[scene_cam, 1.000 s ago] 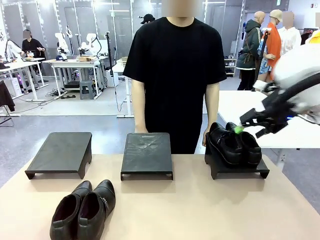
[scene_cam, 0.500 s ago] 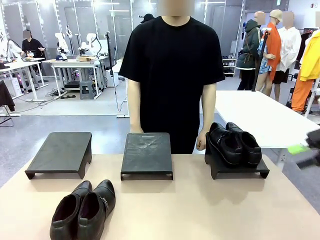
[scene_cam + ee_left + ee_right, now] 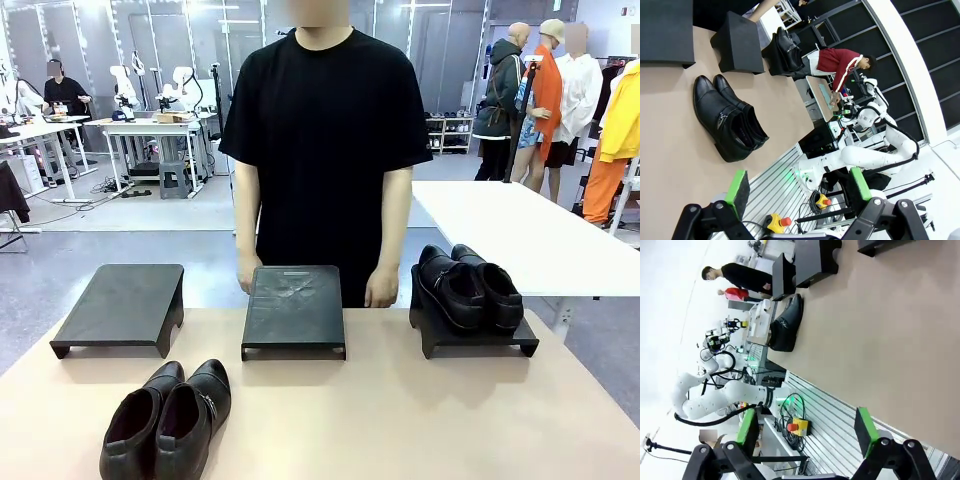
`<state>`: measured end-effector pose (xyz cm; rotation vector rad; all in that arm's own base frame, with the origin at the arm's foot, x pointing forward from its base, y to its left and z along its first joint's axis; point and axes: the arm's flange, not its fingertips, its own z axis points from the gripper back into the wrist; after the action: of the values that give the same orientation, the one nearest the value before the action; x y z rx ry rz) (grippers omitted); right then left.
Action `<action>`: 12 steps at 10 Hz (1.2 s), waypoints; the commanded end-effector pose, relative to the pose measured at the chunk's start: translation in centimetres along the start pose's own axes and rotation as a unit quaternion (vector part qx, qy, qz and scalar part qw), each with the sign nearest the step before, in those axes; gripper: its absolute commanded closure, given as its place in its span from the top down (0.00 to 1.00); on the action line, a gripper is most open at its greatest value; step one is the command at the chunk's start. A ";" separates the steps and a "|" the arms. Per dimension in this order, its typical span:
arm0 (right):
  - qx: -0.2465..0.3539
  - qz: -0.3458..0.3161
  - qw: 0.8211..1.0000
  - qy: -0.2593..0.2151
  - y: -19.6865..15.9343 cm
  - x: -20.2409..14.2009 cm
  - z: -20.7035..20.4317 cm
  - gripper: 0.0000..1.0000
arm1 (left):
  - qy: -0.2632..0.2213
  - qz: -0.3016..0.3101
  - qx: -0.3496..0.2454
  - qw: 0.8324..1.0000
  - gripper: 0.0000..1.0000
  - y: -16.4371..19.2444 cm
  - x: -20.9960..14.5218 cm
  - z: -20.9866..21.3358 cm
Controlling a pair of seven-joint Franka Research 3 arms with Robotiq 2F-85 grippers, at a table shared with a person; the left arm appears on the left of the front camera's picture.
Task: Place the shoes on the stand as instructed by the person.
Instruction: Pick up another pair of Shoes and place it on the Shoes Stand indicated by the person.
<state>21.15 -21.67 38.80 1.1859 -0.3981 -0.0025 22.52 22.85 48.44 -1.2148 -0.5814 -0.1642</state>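
Sitting side by side on the right stand [image 3: 480,345] is the first pair of shoes [image 3: 470,288], toes toward the person's side. The second pair of shoes [image 3: 167,418] lies on the tabletop [image 3: 420,420] near the robot's left edge, toes toward the person [image 3: 325,130], just in front of the left stand [image 3: 122,303] and apart from it. The middle stand [image 3: 294,305] has a bare top. The person stands at the far side behind the middle stand, arms down, one palm [image 3: 248,283] by its far left corner and the other palm [image 3: 381,296] just right of it; can't tell if they touch it. The robot's left hand [image 3: 799,184] is open and grips nothing, off the tabletop's near edge. The robot's right hand [image 3: 806,429] is also open and grips nothing, likewise off the near edge.
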 end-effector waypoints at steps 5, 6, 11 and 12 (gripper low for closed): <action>0.009 0.003 1.000 -0.001 -1.2 -0.7 0.1 0.98 | -0.003 -0.012 -0.009 1.000 1.00 0.0 0.2 0.2; 0.009 0.003 1.000 -0.001 -1.2 -0.7 0.1 0.98 | -0.003 -0.012 -0.009 1.000 1.00 0.0 0.2 0.2; 0.009 0.003 1.000 -0.001 -1.2 -0.7 0.1 0.98 | -0.003 -0.012 -0.009 1.000 1.00 0.0 0.2 0.2; 0.009 0.003 1.000 -0.001 -1.2 -0.7 0.1 0.98 | -0.003 -0.012 -0.009 1.000 1.00 0.0 0.2 0.2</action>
<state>20.79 -22.29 36.88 1.1879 -0.3961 0.0198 22.52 22.85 48.44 -1.2146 -0.5821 -0.1651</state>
